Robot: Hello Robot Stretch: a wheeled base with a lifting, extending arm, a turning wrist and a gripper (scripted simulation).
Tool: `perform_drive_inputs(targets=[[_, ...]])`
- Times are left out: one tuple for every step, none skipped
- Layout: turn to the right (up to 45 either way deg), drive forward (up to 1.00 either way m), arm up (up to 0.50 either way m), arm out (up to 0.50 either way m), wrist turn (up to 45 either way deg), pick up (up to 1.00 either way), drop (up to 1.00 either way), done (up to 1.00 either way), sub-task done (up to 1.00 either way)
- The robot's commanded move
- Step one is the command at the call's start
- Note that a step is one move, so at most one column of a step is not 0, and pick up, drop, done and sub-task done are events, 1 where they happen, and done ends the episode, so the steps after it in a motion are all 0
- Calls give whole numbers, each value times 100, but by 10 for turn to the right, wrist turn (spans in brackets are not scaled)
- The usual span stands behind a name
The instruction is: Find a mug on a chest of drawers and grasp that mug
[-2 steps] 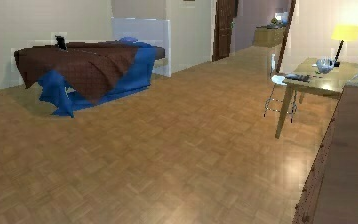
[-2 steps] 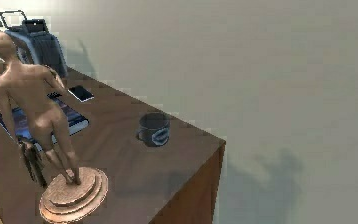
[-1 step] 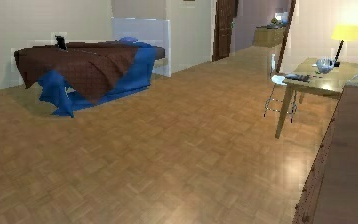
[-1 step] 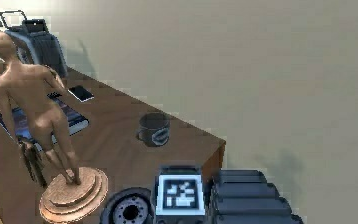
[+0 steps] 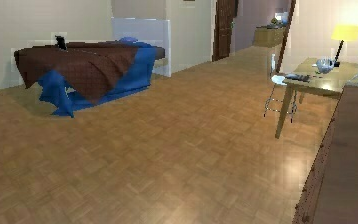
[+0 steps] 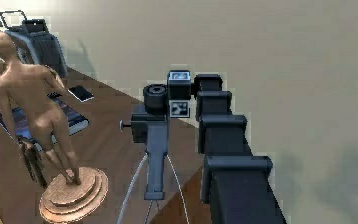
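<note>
Looking along the arm side view, we see the dark arm (image 6: 227, 150) rising from the bottom edge, with two white marked squares (image 6: 192, 92) at its far end. The pincer (image 6: 157, 205) sits left of them, its thin fingers (image 6: 137, 185) running down toward the bottom edge above a wooden top (image 6: 112, 110). Their tips are hard to make out there, so we cannot tell whether the pincer holds anything.

On that wooden top, left of the pincer, a figure statue (image 6: 37, 105) stands upright on a round base (image 6: 74, 195). A flat dark slab (image 6: 82, 93) lies farther back.

In the forward view, a bed (image 5: 92, 62) with a brown cover and a blue blanket (image 5: 137, 72) stands at the left on the wooden floor (image 5: 157, 150). At the right, a worktop (image 5: 312, 85) carries a yellow lamp (image 5: 349, 33), with a chair (image 5: 277, 85) beside it. Small shapes (image 5: 325, 64) rest near the lamp. We cannot tell whether any of them is a mug. A dark wooden cabinet (image 5: 342, 165) fills the lower right corner.
</note>
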Motion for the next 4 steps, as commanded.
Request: perform_drive_inputs(targets=[[0,0,0,0,450,0,0,0,0],[0,0,0,0,450,0,0,0,0],[0,0,0,0,450,0,0,0,0],[0,0,0,0,330,0,0,0,0]])
